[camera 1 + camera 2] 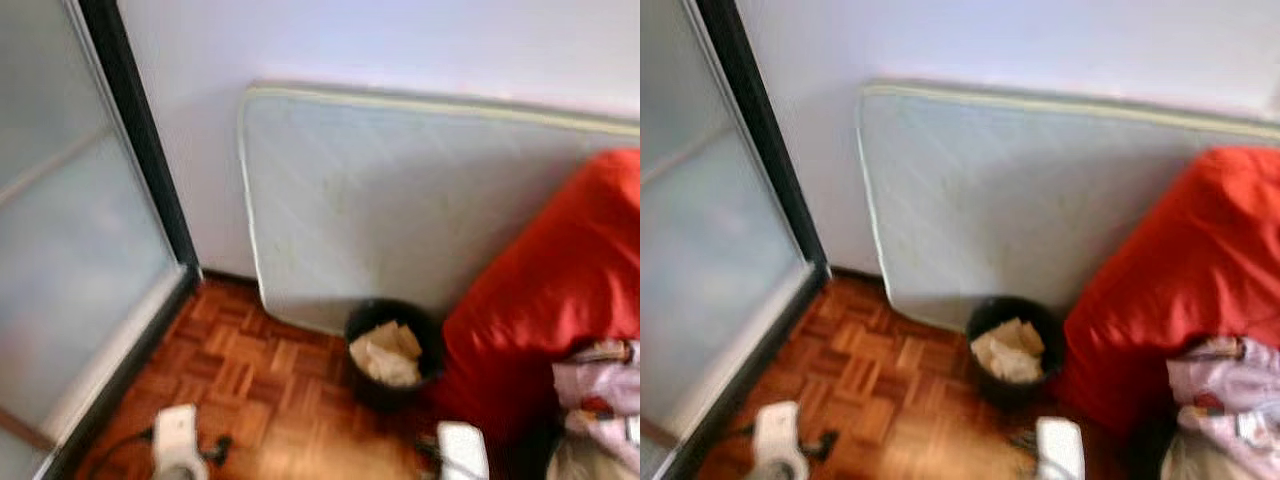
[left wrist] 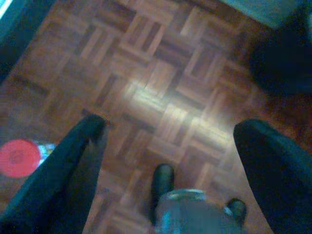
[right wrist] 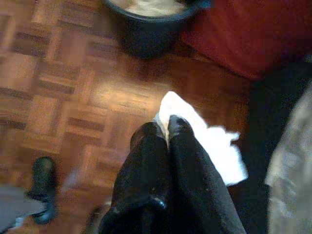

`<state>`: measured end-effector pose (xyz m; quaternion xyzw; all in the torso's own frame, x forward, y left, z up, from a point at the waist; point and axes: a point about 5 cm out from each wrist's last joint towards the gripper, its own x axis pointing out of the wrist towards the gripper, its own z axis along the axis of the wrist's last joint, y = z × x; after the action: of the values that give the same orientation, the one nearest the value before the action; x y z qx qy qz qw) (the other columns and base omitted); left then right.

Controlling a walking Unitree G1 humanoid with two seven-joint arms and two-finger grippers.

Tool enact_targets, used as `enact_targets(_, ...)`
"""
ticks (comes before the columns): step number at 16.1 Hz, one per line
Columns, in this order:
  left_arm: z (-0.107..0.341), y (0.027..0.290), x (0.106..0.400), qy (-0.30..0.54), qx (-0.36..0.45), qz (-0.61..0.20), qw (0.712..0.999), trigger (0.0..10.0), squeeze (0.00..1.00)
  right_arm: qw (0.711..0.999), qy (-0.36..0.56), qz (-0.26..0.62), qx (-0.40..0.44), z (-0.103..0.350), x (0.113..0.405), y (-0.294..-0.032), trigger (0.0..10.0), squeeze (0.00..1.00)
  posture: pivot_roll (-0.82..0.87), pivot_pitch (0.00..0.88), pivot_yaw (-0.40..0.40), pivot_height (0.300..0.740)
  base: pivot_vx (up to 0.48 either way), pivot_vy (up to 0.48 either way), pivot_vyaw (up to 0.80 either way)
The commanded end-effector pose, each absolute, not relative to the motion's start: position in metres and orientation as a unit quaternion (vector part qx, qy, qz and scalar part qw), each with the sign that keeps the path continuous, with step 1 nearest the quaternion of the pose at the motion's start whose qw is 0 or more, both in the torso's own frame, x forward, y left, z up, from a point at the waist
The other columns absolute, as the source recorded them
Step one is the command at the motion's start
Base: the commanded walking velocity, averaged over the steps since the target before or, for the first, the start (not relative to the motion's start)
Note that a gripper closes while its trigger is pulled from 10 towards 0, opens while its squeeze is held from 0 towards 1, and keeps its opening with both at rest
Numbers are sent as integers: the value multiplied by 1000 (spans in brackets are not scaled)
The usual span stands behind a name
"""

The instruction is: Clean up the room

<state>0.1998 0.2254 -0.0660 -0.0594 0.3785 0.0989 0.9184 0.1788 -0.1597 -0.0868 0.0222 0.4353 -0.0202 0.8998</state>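
Your right gripper is pinched closed on a white tissue, a crumpled sheet that fans out past the fingertips over the wooden floor. Just ahead of that gripper stands the black bin, round and open-topped, already holding a heap of crumpled pale paper. Beside the right gripper, on its outer side, the red cushion crowds close and touches the bin, with a bundle of pale patterned cloth lying at its foot.

Your left gripper is spread wide and holds nothing, hanging above bare parquet. Near one of its fingers you can see a small red lid on the floor.

Behind the bin a white mattress leans upright against the wall, its lower edge just beyond the bin. To the far left of the left gripper runs a frosted glass door in a dark frame, leaving open floor between it and the bin.
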Motion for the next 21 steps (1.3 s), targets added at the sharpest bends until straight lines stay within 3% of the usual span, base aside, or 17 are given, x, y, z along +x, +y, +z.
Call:
enact_targets(1, -65, 219, 204, 374, -63, 92, 921, 10000, 0, 897, 440, -40, 24, -88, 174, -172, 10000, 0, 70, 8, -19, 735, 311, 0, 0)
enact_targets(21, -61, 221, 209, 364, -60, 93, 925, 10000, 0, 897, 440, -32, 19, -88, 175, -169, 10000, 0, 82, 31, -18, 735, 310, 0, 0)
